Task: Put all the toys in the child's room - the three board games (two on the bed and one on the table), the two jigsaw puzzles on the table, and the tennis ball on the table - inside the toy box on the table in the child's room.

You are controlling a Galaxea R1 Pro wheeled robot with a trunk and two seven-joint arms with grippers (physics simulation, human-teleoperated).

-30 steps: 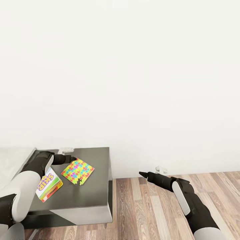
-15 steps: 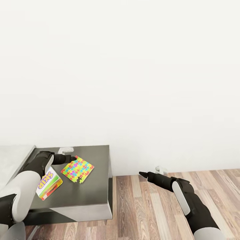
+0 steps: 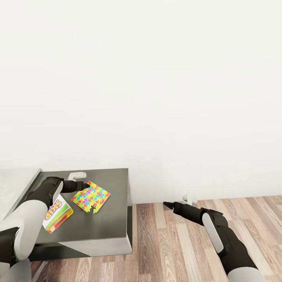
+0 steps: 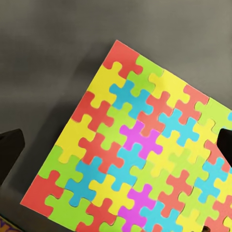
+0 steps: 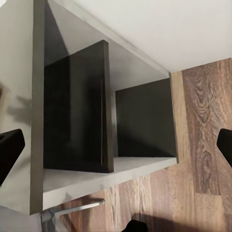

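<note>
Hovering released, the left pincer (image 4: 118, 145) straddles a thin jigsaw puzzle (image 4: 145, 150) of bright interlocking pieces.

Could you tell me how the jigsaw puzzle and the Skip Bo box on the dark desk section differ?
The jigsaw puzzle is a thin mat of interlocking multicoloured pieces; the Skip Bo box is thicker, white-faced and lettered. The puzzle lies almost fully exposed, while the left arm overlaps the box in the head view. Both lie flat on the dark desk section.

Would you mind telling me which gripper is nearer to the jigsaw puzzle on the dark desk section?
Left. The left gripper hovers at the jigsaw puzzle's far edge, jaws open. The right gripper hangs over the wood floor, well off to the side.
</note>
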